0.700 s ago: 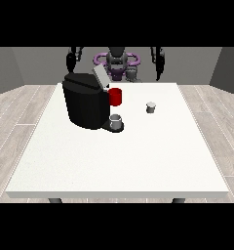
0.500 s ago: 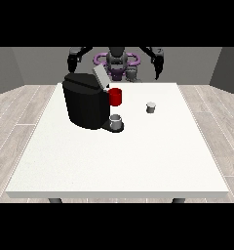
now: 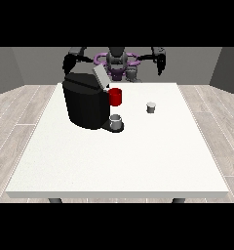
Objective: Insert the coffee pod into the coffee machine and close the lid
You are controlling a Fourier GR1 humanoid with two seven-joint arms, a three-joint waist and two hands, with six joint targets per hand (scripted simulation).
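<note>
Since the earlier frames both upper arms have lifted a little outward, while the robot hands have stayed in nearly the same places, on either side of the head. The robot hand at the view's right (image 3: 160,63) hangs behind the far edge of the bench (image 3: 138,161), pointing downward; whether it is apart or together I cannot tell at this size. The robot hand at the view's left (image 3: 68,62) sits just above and behind the coffee machine (image 3: 85,100), and its state cannot be made out either. Neither holds anything. The coffee pod (image 3: 151,107), a small grey cup, stands upright on the bench, well apart from both robot hands, to the right of the machine and nearer the camera than the right-side robot hand. That robot hand looks the nearer one, so the reach should run forward and down from it toward the pod. The machine's lid (image 3: 100,77) is tilted up and open, with a red part (image 3: 115,96) on its front and a grey cup (image 3: 116,121) on its tray.
</note>
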